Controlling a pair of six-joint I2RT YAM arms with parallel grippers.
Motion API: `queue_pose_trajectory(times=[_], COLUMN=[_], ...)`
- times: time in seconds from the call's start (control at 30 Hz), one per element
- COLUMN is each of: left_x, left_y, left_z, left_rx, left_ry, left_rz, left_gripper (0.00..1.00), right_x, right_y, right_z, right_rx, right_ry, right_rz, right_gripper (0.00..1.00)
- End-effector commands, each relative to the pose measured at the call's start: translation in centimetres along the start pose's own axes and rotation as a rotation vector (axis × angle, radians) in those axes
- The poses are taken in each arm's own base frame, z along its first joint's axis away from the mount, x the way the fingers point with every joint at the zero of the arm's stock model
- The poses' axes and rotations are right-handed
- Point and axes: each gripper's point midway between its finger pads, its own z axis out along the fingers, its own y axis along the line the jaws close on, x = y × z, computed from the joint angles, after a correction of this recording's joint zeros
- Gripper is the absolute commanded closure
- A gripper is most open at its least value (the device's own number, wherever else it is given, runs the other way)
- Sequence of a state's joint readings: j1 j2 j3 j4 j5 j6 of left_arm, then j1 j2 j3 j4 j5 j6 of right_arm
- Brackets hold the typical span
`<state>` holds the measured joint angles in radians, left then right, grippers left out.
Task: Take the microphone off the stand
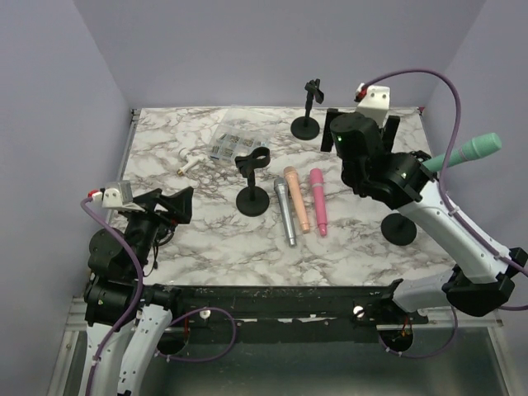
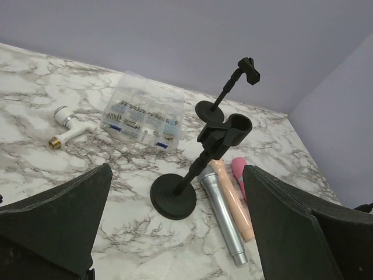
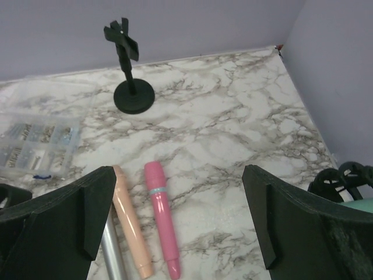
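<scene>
A teal microphone (image 1: 472, 151) sits tilted in the clip of a black stand (image 1: 399, 229) at the right side of the table. In the right wrist view only its edge (image 3: 360, 203) and the clip (image 3: 342, 177) show at the lower right. My right gripper (image 1: 361, 124) is open and empty, above the table to the left of and behind that microphone, apart from it; it also shows in its own view (image 3: 180, 221). My left gripper (image 1: 165, 200) is open and empty at the near left; it also shows in its own view (image 2: 175, 233).
A silver (image 1: 285, 213), a peach (image 1: 295, 198) and a pink microphone (image 1: 318, 200) lie side by side mid-table. An empty stand (image 1: 252, 177) stands left of them, another (image 1: 307, 107) at the back. A clear parts box (image 1: 229, 144) and a white fitting (image 1: 190, 164) lie back left.
</scene>
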<state>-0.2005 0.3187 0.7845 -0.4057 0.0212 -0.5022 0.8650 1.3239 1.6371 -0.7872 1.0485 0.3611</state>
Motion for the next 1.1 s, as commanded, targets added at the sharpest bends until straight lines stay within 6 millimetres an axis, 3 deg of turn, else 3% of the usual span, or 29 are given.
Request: queue_pose_trajectory(times=[0.0,0.2,0.43,0.63,0.87,1.07], left_x=[-0.8,-0.7,-0.6,-0.3,-0.1,-0.3], left_y=[-0.6,-0.3,-0.9,-0.8,-1.3,-1.3], left_z=[-0.9,-1.3,-1.3,-1.3,-1.2,-1.5], left_rx=[0.025,0.018,0.049,0.045,0.067,0.063], left_ry=[-0.025,-0.033,-0.025,-0.016,-0.003,-0.006], left_rz=[0.006,0.009,0.008,0.004,-0.014,-0.010], left_gripper=[0.01,0.01,0.01,0.02,0.02,0.01], right_x=[-3.5,0.5,2.2,1.8,0.8,1.4], right_y=[-1.7,-5.8,-8.1,-13.2,-14.2,-15.8], right_z=[0.4,-0.5,-3.0,-4.1,-3.9,-3.8], right_rx=[-0.019,0.083,0.059,0.227,0.284,0.364], right_ry=[0.003,0.144,0.192,0.096,0.060,0.038], right_rz=[0.096,0.121,0.208,0.224,0.248,0.278], right_gripper=[0.02,0.06,0.07,0.08,0.08,0.11])
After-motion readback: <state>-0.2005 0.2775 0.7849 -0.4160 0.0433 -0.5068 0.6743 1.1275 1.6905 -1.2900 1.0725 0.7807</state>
